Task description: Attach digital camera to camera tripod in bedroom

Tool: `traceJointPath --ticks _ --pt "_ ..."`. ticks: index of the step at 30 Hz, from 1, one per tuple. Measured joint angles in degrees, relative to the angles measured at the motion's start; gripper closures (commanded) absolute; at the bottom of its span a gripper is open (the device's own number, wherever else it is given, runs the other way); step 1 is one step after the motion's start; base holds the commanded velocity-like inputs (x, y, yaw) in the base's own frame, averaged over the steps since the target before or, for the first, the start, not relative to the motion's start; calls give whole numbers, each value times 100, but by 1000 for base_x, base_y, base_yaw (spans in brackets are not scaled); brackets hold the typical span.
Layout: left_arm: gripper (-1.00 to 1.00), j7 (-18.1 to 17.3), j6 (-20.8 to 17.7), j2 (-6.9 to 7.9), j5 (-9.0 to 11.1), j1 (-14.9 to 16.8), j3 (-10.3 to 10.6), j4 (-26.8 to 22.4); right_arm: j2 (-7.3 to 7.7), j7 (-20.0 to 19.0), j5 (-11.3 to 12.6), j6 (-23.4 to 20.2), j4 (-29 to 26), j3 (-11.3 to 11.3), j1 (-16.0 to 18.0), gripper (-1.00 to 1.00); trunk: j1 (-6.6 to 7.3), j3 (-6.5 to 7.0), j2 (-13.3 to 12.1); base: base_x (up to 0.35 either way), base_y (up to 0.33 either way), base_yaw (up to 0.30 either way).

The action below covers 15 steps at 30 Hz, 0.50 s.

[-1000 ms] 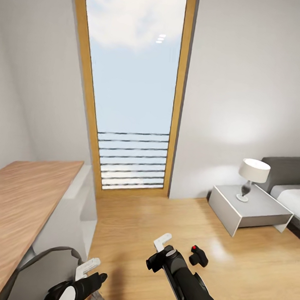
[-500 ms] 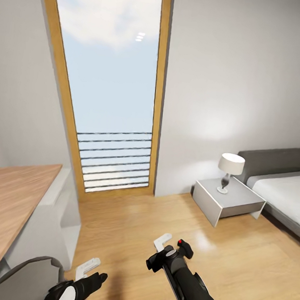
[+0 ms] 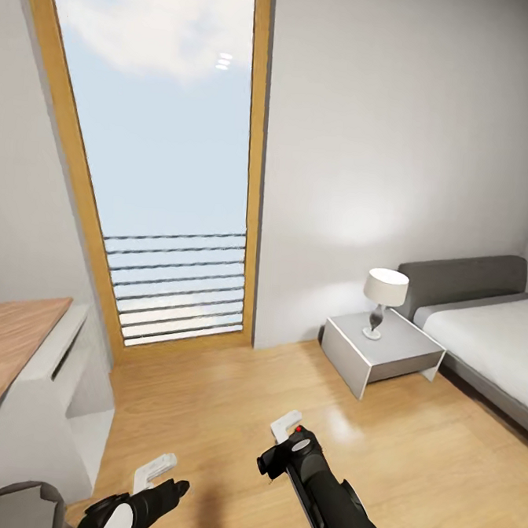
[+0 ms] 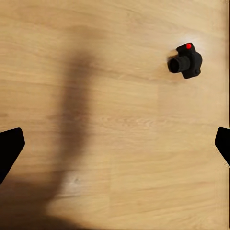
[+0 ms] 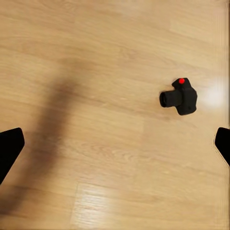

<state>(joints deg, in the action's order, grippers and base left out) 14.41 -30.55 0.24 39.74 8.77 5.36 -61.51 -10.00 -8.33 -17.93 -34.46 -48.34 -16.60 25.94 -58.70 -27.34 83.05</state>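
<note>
Both jaws wide open, nothing held: left gripper [image 3: 156, 471] at 7 o'clock, right gripper [image 3: 287, 428] at 6. Digital camera [image 5: 179, 97] lies on the wooden floor [image 3: 207, 402], mostly hidden behind the right wrist. Farther off at 3 o'clock: nightstand [image 3: 380, 352], lamp [image 3: 384, 292], bed [image 3: 487, 335].

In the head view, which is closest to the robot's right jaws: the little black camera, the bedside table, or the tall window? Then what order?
From the right gripper:
1. Digital camera, on the floor right beside it.
2. Bedside table, ahead to the right, by the bed.
3. Window, in the far wall, ahead to the left.
</note>
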Motion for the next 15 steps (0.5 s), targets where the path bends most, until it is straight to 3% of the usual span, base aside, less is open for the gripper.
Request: traceJointPath --ticks 3,15 --pt "-100 -1 0 0 0 1 1 0 0 -5 0 4 0 -3 -4 -100 0 0 0 287 -152 -2" --pt "-100 0 -1 0 0 -1 0 -1 0 -5 0 88 0 -8 -12 -100 1 0 0 332 -12 0"
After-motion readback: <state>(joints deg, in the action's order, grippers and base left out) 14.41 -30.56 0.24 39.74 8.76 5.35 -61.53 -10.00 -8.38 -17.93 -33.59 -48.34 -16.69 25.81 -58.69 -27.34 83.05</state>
